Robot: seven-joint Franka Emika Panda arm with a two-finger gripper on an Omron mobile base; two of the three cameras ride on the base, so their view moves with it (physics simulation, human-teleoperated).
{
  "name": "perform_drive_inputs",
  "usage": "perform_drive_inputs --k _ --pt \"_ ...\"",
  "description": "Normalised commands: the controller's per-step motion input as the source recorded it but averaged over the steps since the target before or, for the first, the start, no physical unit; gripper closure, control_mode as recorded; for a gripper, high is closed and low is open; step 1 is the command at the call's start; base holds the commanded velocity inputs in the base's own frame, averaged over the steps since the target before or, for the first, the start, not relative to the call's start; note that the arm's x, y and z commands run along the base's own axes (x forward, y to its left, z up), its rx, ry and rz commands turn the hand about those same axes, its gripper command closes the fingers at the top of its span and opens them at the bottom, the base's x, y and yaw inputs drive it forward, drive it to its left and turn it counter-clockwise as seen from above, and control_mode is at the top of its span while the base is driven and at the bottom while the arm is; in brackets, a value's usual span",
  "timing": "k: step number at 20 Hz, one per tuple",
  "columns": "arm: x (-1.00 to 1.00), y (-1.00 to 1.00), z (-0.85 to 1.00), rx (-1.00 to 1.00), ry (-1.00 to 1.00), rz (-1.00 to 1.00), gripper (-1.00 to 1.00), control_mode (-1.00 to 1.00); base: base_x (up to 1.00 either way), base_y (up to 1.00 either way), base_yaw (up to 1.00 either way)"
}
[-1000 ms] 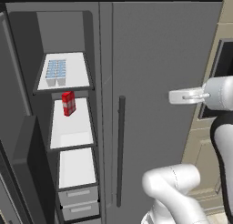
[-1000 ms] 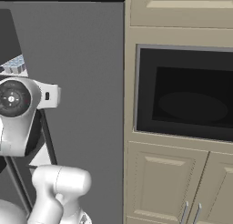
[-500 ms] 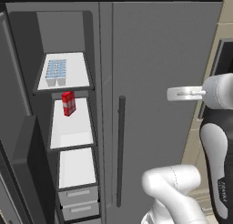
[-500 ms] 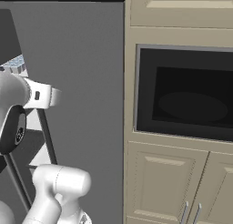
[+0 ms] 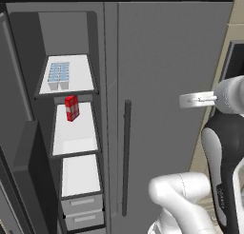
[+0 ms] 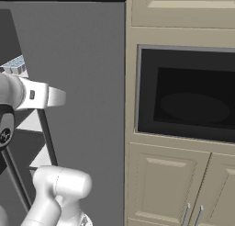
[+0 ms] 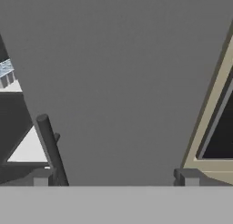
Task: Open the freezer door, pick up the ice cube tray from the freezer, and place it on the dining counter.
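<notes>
Where the tall grey freezer stands open in the left base view, the small pale-blue gridded ice cube tray lies on the top white shelf, a red carton on the shelf below — the white two-finger gripper hangs well apart, before the wider plain grey door. Right base view: gripper beside a dark built-in oven. Hand view — dark fingertips spread wide, holding nothing; tray at left.
</notes>
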Motion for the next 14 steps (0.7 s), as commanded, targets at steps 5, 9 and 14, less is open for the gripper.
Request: perform_drive_inputs --k 5,9,14 --pt "-0.15 -0.02 0.00 -0.01 0.12 -0.08 -1.00 -1.00 0.00 0.00 0.00" --pt "-0.23 0.00 0.00 0.00 0.19 -0.08 -1.00 -1.00 0.00 0.00 0.00" --pt "-0.14 0.00 0.00 0.00 0.12 -0.02 -1.00 -1.00 0.00 0.00 0.00"
